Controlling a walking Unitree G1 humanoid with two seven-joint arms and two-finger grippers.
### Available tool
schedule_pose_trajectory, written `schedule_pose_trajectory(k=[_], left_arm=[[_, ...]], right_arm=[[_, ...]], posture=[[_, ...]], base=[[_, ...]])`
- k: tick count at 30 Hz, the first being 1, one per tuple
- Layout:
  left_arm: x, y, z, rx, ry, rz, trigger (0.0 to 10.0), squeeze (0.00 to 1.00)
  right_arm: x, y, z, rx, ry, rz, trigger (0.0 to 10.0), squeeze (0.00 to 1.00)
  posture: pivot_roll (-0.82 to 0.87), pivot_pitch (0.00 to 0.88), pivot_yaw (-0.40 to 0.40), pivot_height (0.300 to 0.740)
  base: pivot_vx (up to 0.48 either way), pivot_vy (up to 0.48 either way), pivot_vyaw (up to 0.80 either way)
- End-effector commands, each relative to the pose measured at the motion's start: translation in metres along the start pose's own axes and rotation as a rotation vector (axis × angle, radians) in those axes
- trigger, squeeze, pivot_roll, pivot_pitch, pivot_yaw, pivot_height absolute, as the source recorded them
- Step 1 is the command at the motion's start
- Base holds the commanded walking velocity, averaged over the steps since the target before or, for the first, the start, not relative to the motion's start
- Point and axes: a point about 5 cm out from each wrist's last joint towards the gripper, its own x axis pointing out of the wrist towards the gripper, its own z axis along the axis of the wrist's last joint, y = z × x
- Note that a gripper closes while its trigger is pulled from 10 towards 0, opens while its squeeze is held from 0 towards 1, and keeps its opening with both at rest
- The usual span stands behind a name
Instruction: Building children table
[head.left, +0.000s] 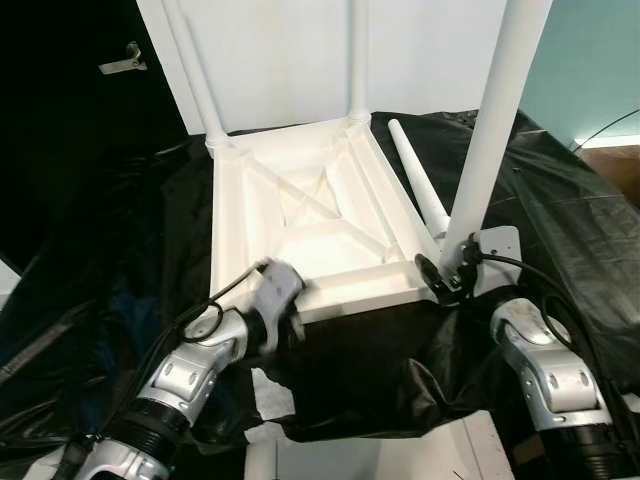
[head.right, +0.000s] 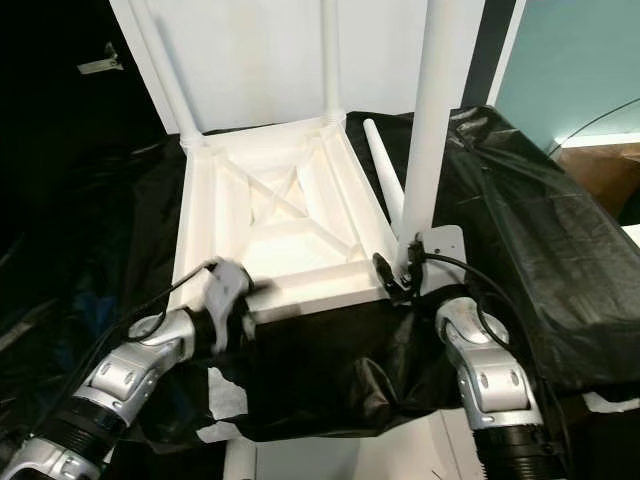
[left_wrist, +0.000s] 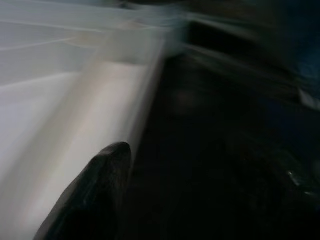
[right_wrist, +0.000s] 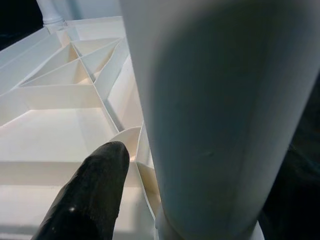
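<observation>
A white children's table top (head.left: 345, 288) lies upside down on a black plastic sheet (head.left: 560, 220), its ribbed underside facing up. Two white legs stand in the far corners, one on the left (head.left: 195, 70) and one on the right (head.left: 358, 60). A third leg (head.left: 490, 130) stands upright at the near right corner, with my right gripper (head.left: 445, 272) open around it near its base. The right wrist view has one black finger (right_wrist: 95, 190) beside that leg (right_wrist: 215, 110). A fourth leg (head.left: 420, 190) lies loose on the sheet right of the table. My left gripper (head.left: 285, 325) is at about the middle of the table's near edge, against its rim (left_wrist: 100, 100).
A white wall panel (head.left: 280, 50) rises behind the table. The black sheet covers the whole work surface and hangs over the front edge. A brown box (head.left: 615, 165) sits at the far right. White floor or board (head.left: 330, 460) shows below the sheet between my arms.
</observation>
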Motion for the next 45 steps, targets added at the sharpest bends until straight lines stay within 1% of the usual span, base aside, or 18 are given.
schedule_pose_trajectory(k=[1,4,11,13,17,18,19,27,28,29,30,31,33,34,36,40,42,45], left_arm=[[0.006,-0.006,-0.01,-0.007,0.062,-0.062,10.0,0.0],[0.008,-0.005,-0.014,-0.001,0.085,-0.058,10.0,0.0],[0.03,0.002,-0.038,0.065,0.313,0.007,10.0,0.0],[0.034,0.01,-0.038,0.052,0.317,0.061,7.2,0.0],[0.037,0.016,-0.037,0.026,0.311,0.107,7.1,0.0],[0.038,0.017,-0.038,0.02,0.314,0.118,8.0,0.0],[0.038,0.017,-0.039,0.016,0.327,0.118,10.0,0.0],[0.038,0.012,-0.049,0.031,0.391,0.06,10.0,0.0],[0.039,0.009,-0.051,0.03,0.396,0.039,8.8,0.0],[0.039,0.009,-0.051,0.03,0.396,0.039,8.8,0.0],[0.041,0.008,-0.051,0.027,0.39,0.029,6.5,0.0],[0.041,0.008,-0.051,0.027,0.39,0.029,6.5,0.0],[0.042,0.008,-0.049,0.024,0.375,0.028,6.8,0.0],[0.044,0.009,-0.044,0.016,0.339,0.025,10.0,0.0],[0.044,0.009,-0.044,0.016,0.339,0.025,10.0,0.0],[0.04,0.007,-0.018,0.011,0.183,-0.052,10.0,0.0],[0.027,-0.002,0.002,0.017,0.054,-0.177,10.0,0.0],[0.016,-0.011,0.011,0.013,-0.011,-0.272,10.0,0.0]], right_arm=[[0.0,0.007,-0.005,0.024,0.019,0.019,10.0,0.0],[0.0,0.007,-0.006,0.025,0.02,0.019,10.0,0.0],[0.0,0.012,-0.006,0.038,0.02,0.015,10.0,0.0],[0.0,0.012,-0.006,0.041,0.02,0.014,10.0,0.0],[0.0,0.012,-0.006,0.044,0.021,0.012,10.0,0.0],[0.0,0.012,-0.007,0.045,0.021,0.011,10.0,0.0],[0.0,0.012,-0.007,0.048,0.022,0.01,10.0,0.0],[0.0,0.013,-0.007,0.059,0.02,0.011,10.0,0.0],[0.001,0.013,-0.006,0.06,0.02,0.008,10.0,0.0],[0.001,0.013,-0.006,0.06,0.02,0.008,10.0,0.0],[0.001,0.012,-0.006,0.059,0.02,0.007,10.0,0.0],[0.001,0.012,-0.006,0.059,0.02,0.007,10.0,0.0],[0.002,0.012,-0.006,0.057,0.02,0.005,10.0,0.0],[0.002,0.011,-0.006,0.055,0.021,0.005,10.0,0.0],[0.002,0.011,-0.006,0.055,0.021,0.005,10.0,0.0],[0.001,0.011,-0.006,0.05,0.025,0.005,10.0,0.0],[0.0,0.011,-0.008,0.048,0.031,0.004,10.0,0.0],[0.0,0.012,-0.009,0.047,0.035,0.005,10.0,0.0]], posture=[[-0.13,0.0,0.075,0.74],[-0.13,0.0,0.075,0.74],[-0.14,0.0,0.078,0.74],[-0.14,0.0,0.079,0.74],[-0.14,0.0,0.08,0.74],[-0.14,0.0,0.08,0.74],[-0.14,0.0,0.081,0.74],[-0.14,0.0,0.076,0.74],[-0.13,0.0,0.074,0.74],[-0.13,0.0,0.074,0.74],[-0.13,0.0,0.072,0.74],[-0.13,0.0,0.072,0.74],[-0.13,0.0,0.068,0.74],[-0.13,0.0,0.066,0.74],[-0.13,0.0,0.066,0.74],[-0.14,0.0,0.062,0.74],[-0.13,0.0,0.062,0.74],[-0.13,0.0,0.062,0.74]], base=[[0.0,0.0,0.0],[0.0,0.0,0.0],[0.0,0.0,0.0],[0.0,0.0,0.0],[0.0,0.0,0.0],[0.0,0.0,0.0],[0.0,0.0,0.0],[0.0,0.0,0.0],[0.0,0.0,0.0],[0.0,0.0,0.0],[0.0,0.0,0.0],[0.0,0.0,0.0],[0.0,0.0,0.0],[0.0,0.0,0.0],[0.0,0.0,0.0],[0.0,0.0,0.0],[0.0,0.0,0.0],[0.0,0.0,0.0]])
